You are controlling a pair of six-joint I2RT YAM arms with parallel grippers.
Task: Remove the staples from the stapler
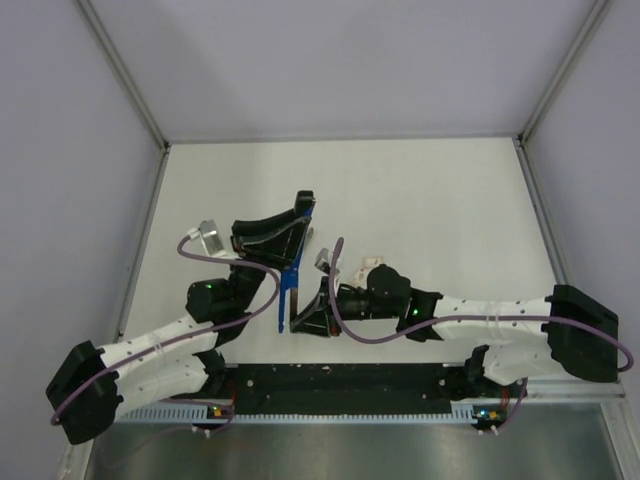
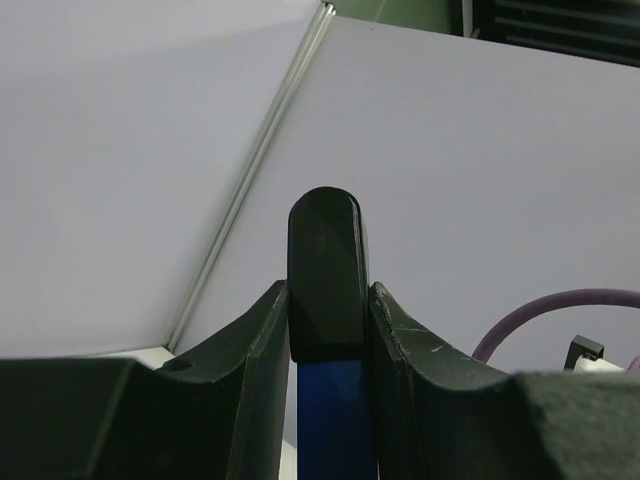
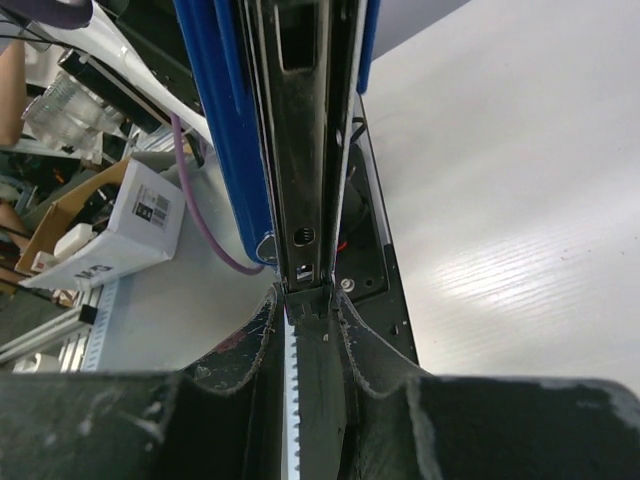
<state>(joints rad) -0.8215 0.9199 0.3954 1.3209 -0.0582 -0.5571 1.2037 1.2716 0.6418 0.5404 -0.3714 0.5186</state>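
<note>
The stapler [image 1: 291,278] has a bright blue body and black ends and is held above the white table between both grippers. My left gripper [image 1: 297,228] is shut on its far black end. In the left wrist view that black end [image 2: 327,270] sticks up between my fingers, with the blue body [image 2: 335,420] below it. My right gripper [image 1: 297,320] is shut on the near end. In the right wrist view the grey metal inner part [image 3: 300,130] runs beside the blue body [image 3: 225,130], and my right gripper [image 3: 308,300] pinches its black tip. No staples are visible.
A small whitish block [image 1: 368,262] lies on the table [image 1: 430,210] beside the right arm. Pale walls with metal rails enclose the back and sides. A black strip [image 1: 340,378] runs along the near edge. A white labelled box [image 3: 120,230] shows in the right wrist view.
</note>
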